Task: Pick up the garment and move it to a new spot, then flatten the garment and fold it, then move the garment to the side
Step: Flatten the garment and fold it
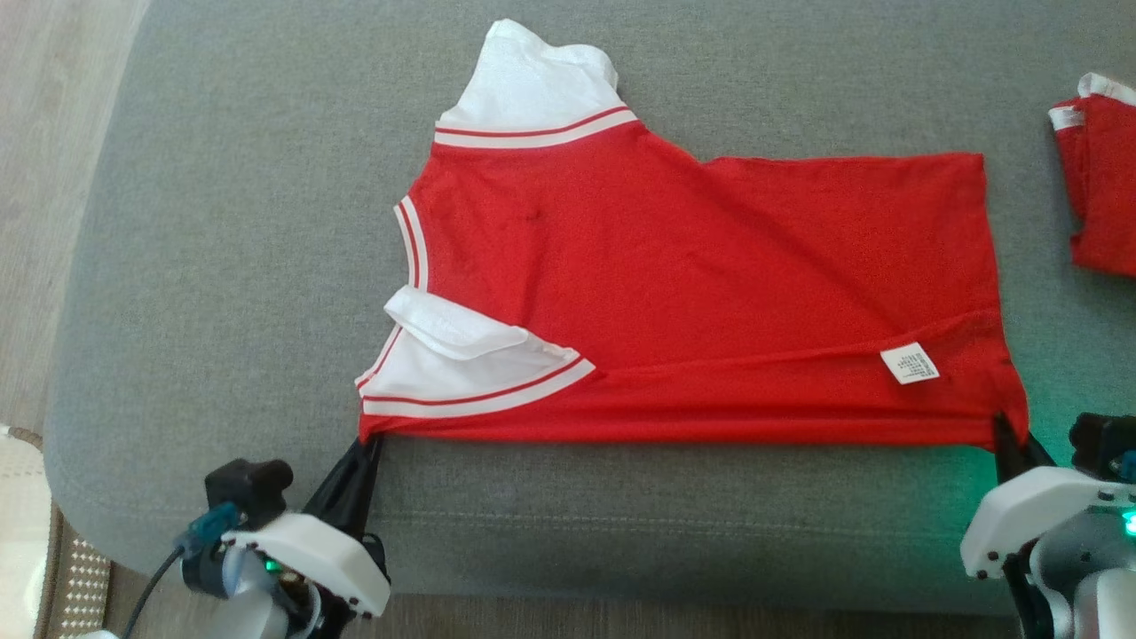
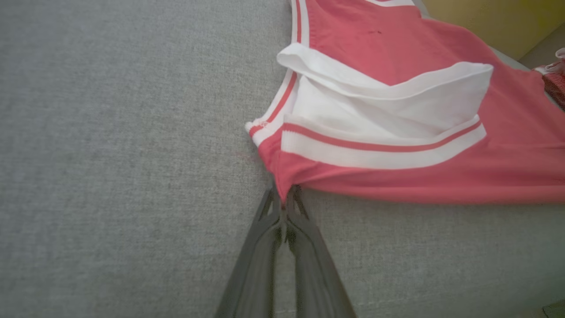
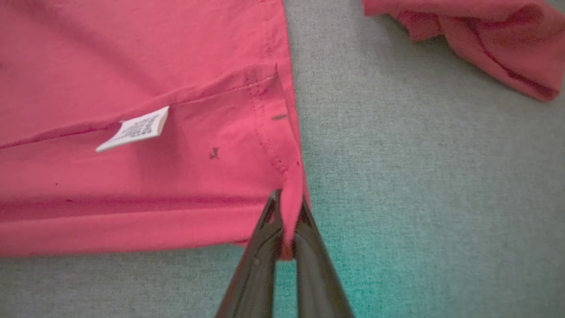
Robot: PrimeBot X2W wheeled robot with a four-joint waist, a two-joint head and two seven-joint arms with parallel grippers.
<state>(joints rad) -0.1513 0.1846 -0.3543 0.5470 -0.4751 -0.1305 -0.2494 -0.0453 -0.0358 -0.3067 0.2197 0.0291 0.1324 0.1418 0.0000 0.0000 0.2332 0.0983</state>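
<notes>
A red garment (image 1: pixel 692 266) with white, red-striped sleeves lies spread sideways on the grey cushion (image 1: pixel 222 266), neck to the left, hem to the right. Its near edge is folded over, showing a white care label (image 1: pixel 910 363). My left gripper (image 1: pixel 371 441) is shut on the near left corner of the garment (image 2: pixel 397 176), below the near sleeve (image 2: pixel 384 115); the left gripper (image 2: pixel 284 196) pinches red cloth at its tips. My right gripper (image 1: pixel 1007 430) is shut on the near right hem corner. The right gripper (image 3: pixel 289 207) has the garment (image 3: pixel 132 66) hem between its fingers.
A second red garment (image 1: pixel 1100 177) lies bunched at the cushion's far right edge, and the second garment (image 3: pixel 476 39) sits close to the held hem. The cushion's front edge runs just below both grippers. Wooden floor (image 1: pixel 44 133) lies to the left.
</notes>
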